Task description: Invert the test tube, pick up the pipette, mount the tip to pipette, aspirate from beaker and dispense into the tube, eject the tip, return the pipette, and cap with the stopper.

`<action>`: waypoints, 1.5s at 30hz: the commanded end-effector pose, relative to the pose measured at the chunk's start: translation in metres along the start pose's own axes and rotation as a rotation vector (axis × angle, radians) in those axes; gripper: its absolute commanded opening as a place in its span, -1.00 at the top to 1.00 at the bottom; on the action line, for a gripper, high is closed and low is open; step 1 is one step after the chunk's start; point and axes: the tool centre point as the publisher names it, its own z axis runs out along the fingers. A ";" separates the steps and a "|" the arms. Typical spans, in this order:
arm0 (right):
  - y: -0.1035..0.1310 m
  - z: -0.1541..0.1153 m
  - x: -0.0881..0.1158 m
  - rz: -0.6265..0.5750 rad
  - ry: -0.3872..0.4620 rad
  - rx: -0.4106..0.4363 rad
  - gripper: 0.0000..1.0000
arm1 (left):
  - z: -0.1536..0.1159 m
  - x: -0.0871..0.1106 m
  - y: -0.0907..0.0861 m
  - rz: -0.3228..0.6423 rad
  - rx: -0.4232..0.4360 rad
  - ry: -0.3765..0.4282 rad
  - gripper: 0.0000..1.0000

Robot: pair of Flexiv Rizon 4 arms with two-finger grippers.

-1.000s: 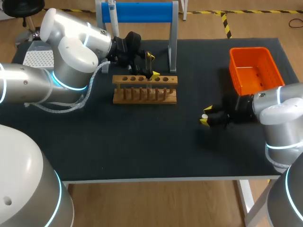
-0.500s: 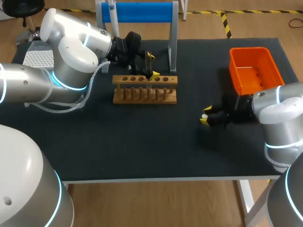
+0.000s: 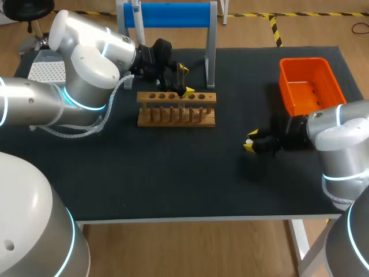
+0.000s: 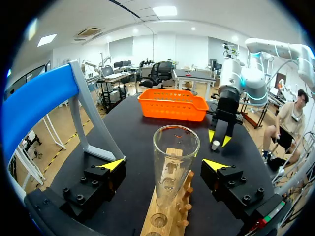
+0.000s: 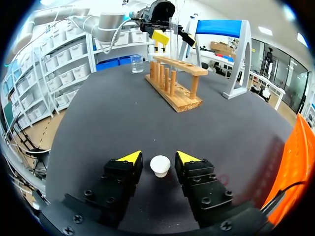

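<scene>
A clear glass test tube (image 4: pixel 175 162) stands upright, mouth up, in the wooden rack (image 3: pixel 176 108). My left gripper (image 4: pixel 165 164) is open, one finger on each side of the tube, neither touching it; it hovers over the rack's rear rail (image 3: pixel 183 81). A small white stopper (image 5: pixel 160 165) rests on the black mat, also seen from above as a white stopper (image 3: pixel 249 141). My right gripper (image 5: pixel 159 158) straddles it low over the mat, a narrow gap showing on each side. A glass beaker (image 5: pixel 137 63) stands beyond the rack.
An orange basket (image 3: pixel 308 83) sits at the back right, just behind my right wrist. A blue-topped stand (image 3: pixel 167 14) rises behind the rack. A white tip box (image 3: pixel 46 72) lies at the far left, partly hidden by my left arm.
The right gripper's yellow tips look slightly closer together around the stopper. Both arms, the tube and the stopper stay where they were.
</scene>
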 end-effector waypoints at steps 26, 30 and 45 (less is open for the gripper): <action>-0.001 0.001 0.000 -0.002 -0.003 0.016 1.00 | 0.000 -0.001 0.000 -0.001 -0.003 0.002 -1.00; -0.001 0.001 -0.001 -0.001 -0.003 0.016 1.00 | 0.000 -0.001 0.000 -0.001 -0.003 0.002 -1.00; 0.025 -0.015 0.001 -0.062 0.038 -0.004 1.00 | 0.000 -0.001 0.000 -0.001 -0.003 0.002 -1.00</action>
